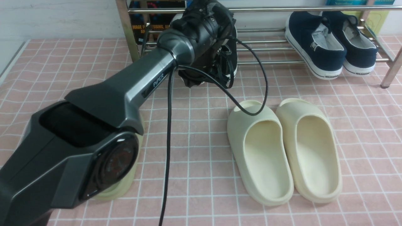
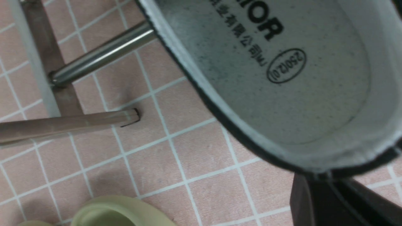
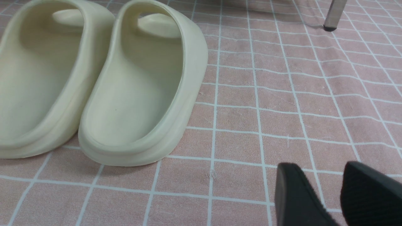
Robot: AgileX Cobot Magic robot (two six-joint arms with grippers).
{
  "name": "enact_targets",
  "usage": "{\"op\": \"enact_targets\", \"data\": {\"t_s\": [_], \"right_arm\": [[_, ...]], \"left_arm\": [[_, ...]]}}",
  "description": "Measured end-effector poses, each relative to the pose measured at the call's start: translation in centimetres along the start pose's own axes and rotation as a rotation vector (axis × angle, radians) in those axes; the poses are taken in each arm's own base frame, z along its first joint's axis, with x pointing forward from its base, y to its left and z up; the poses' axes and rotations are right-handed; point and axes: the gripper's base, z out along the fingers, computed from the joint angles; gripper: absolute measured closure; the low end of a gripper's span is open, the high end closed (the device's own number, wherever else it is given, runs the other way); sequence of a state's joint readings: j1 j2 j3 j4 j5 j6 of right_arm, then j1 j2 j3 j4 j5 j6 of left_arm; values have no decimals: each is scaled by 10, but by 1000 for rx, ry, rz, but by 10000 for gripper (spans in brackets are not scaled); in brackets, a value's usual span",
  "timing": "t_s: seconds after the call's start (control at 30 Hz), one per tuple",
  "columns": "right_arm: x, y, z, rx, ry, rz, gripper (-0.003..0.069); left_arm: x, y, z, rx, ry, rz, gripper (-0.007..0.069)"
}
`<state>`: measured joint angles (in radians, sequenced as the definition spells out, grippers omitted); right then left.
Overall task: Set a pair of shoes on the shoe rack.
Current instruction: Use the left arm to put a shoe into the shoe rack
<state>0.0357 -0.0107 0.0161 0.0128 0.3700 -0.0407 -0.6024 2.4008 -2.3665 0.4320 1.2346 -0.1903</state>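
Observation:
One black sneaker (image 1: 226,58) of the pair of shoes shows at the front of the shoe rack (image 1: 267,49), mostly hidden behind my left wrist. In the left wrist view its grey insole (image 2: 282,78) fills the upper right. My left gripper (image 2: 323,179) is shut on the sneaker's heel rim. The heel hangs over the floor, and the front part reaches over a rack rod (image 2: 103,53). My right gripper (image 3: 314,168) is open above the floor, with nothing between its fingers, beside the cream slides.
Two navy slip-on shoes (image 1: 317,44) sit on the rack's lower shelf at the right. A pair of cream slides (image 1: 282,150) lies on the pink tiled floor in front. A green slide (image 1: 125,182) lies under my left arm. A rack leg (image 1: 391,72) stands at the far right.

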Motion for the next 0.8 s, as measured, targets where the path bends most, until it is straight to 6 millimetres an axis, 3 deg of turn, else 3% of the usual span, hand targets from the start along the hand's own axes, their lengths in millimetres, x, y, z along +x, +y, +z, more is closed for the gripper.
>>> {"op": "enact_targets", "data": {"t_s": [0.33,0.57,0.8], "right_arm": [[0,0,0,0,0,0,420],[0,0,0,0,0,0,420],[0,0,0,0,0,0,420]], "left_arm": [[-1,1,-3,-3,-6,-18,605],[-2,18,-5,-5,-10,-51,605],[0,15,-4,124,16,-107,604]]}}
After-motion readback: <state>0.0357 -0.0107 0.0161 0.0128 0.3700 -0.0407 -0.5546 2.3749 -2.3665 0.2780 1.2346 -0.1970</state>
